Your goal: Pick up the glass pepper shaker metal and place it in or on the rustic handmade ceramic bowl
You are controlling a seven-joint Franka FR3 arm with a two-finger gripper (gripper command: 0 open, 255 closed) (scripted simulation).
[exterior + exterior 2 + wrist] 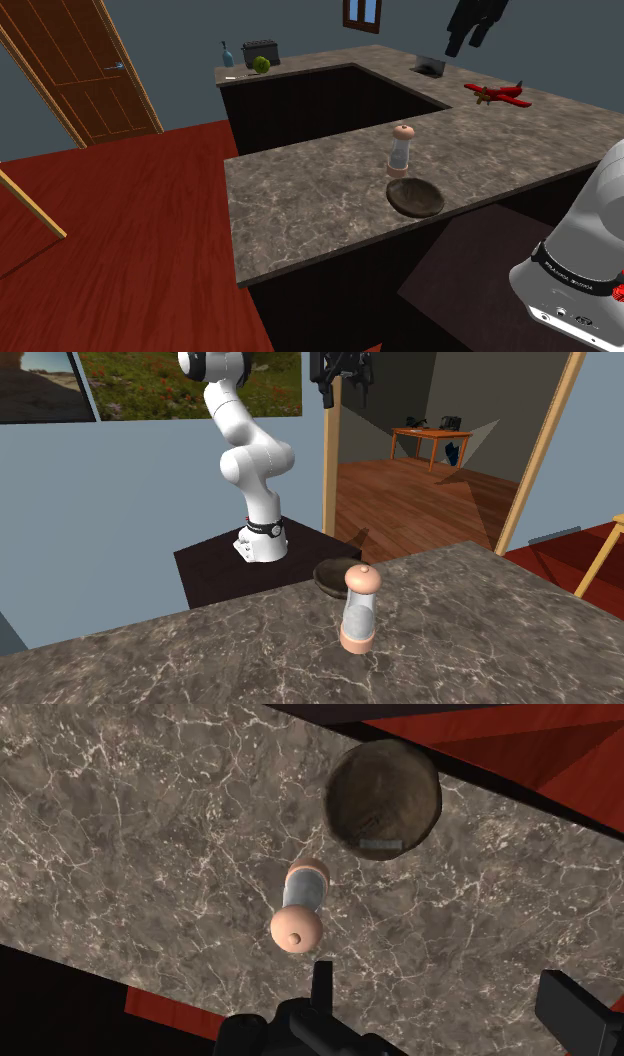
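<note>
Shaker (400, 150) upright on counter (300, 190) at centre of the shoulder view, just beside bowl (416, 197), a little higher in frame. Gripper (470, 40) high in upper right corner, fingers spread apart, grasping nothing.

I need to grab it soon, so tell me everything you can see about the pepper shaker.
The pepper shaker has a peach-coloured rounded cap and base with a clear, glass-like middle. It stands upright on the marbled counter, close beside the dark bowl but apart from it. Nothing else touches it.
</note>
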